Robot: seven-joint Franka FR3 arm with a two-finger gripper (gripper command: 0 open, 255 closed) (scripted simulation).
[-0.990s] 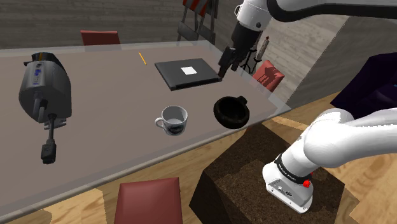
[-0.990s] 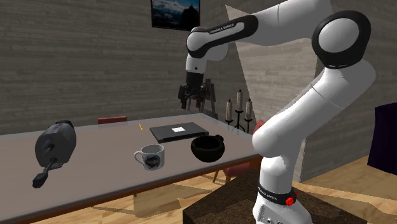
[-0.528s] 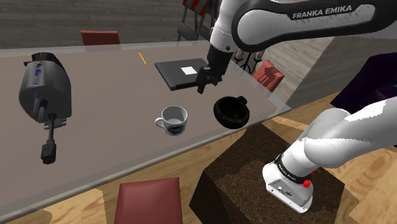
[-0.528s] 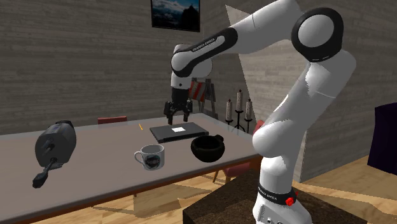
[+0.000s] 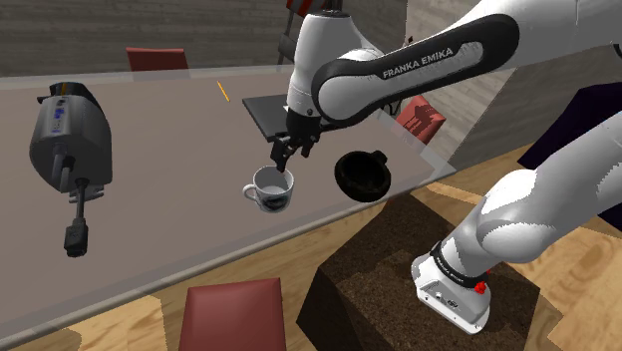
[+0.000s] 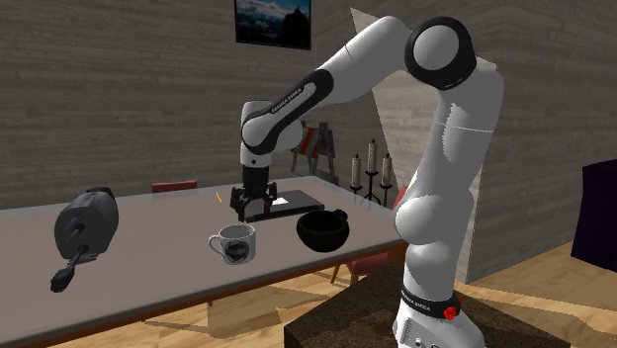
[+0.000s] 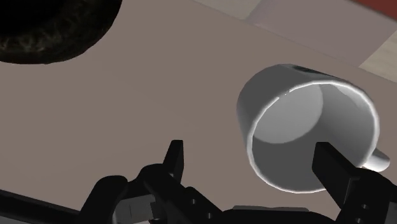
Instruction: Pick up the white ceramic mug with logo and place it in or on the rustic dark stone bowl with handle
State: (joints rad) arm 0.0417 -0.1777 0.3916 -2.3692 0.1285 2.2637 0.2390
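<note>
A white mug [image 5: 270, 187] with a dark logo stands upright on the grey table [image 5: 169, 199], handle toward the shoulder view's left. The dark stone bowl [image 5: 362, 175] with a stub handle sits to its right in that view, near the table edge. My gripper [image 5: 283, 155] hangs open just above the mug's rim, a little behind it. From the second exterior view the gripper [image 6: 250, 208] is above and slightly behind the mug [image 6: 234, 243], with the bowl [image 6: 322, 229] beside it. Through the wrist camera the mug [image 7: 312, 137] lies close to one black finger [image 7: 337, 168], and the bowl [image 7: 54, 25] is farther off.
A flat dark laptop-like slab [image 5: 257, 108] lies behind the mug, partly covered by the arm. A grey appliance [image 5: 68, 140] with a cord occupies the table's left in the shoulder view. An orange pencil [image 5: 223, 91] lies at the far side. A red chair [image 5: 231, 314] stands at the near edge.
The arm has swung from above the slab's far corner toward the shoulder view's left and come down, so the open gripper now hangs just over the mug. Mug and bowl have not moved.
</note>
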